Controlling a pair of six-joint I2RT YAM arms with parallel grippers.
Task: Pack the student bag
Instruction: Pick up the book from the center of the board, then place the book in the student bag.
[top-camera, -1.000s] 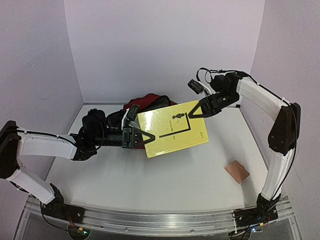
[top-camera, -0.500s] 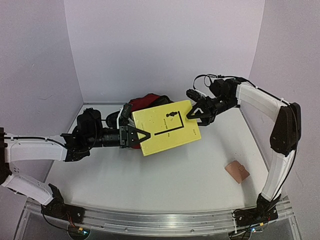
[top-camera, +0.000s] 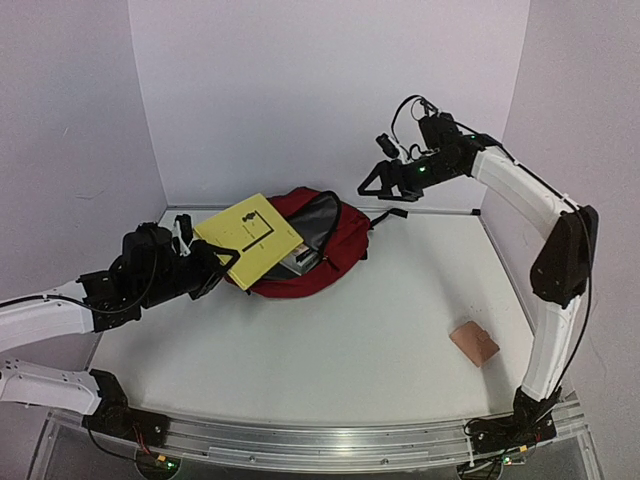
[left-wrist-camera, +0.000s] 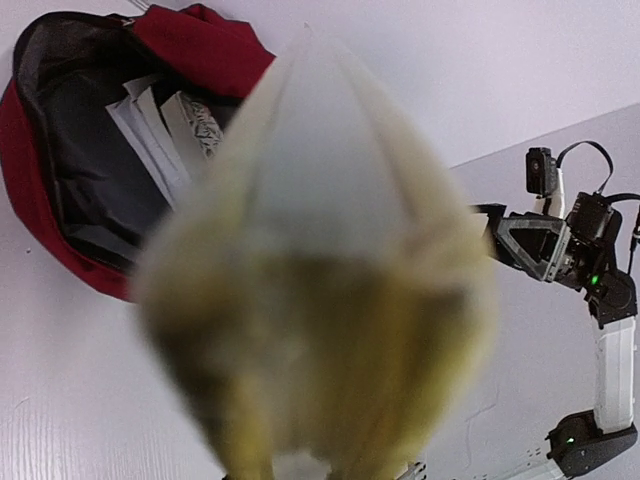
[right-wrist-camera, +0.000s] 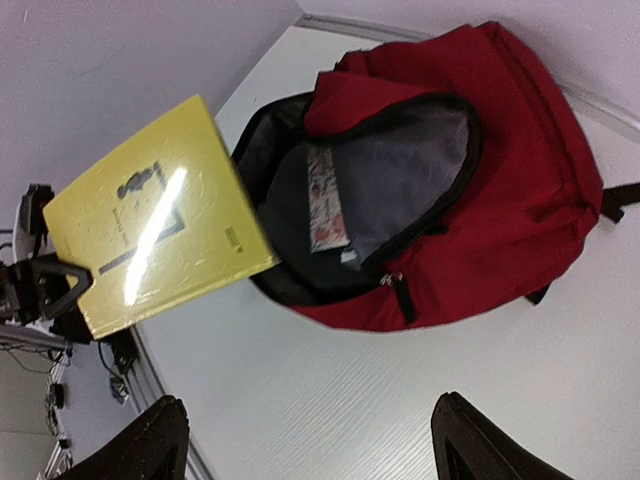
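From the top external view, the student bag (top-camera: 335, 262) lies flat on the white table (top-camera: 330, 370), toward the back and a little left of centre. Its long axis runs diagonally from near-left to far-right, and its unzipped mouth gapes toward the left. The left gripper (top-camera: 212, 260) pinches the near-left edge of a yellow book (top-camera: 250, 233), which is held tilted in the air and overlaps the left rim of the bag's mouth. The right gripper (top-camera: 376, 186) hangs high above the table's back edge, well apart from the bag, with its jaws spread wide and nothing between them. A small tan object (top-camera: 473, 343) lies alone near the front right; what it is cannot be made out.

In the left wrist view, the yellow book (left-wrist-camera: 310, 290) is a close blur that fills the middle and hides this arm's own fingers. Behind it at upper left the bag (left-wrist-camera: 35, 190) shows its dark lining, with pale papers (left-wrist-camera: 150, 125) standing inside. The right arm (left-wrist-camera: 610, 350) is at the far right.

In the right wrist view, the right gripper (right-wrist-camera: 305, 410) has its fingers (right-wrist-camera: 160, 440) wide apart at the bottom edge. The bag (right-wrist-camera: 520, 170) lies with its mouth facing the book (right-wrist-camera: 160, 235). A printed booklet (right-wrist-camera: 325, 200) is partly hidden in the lining. The left gripper (right-wrist-camera: 48, 285) clamps the book's far edge.
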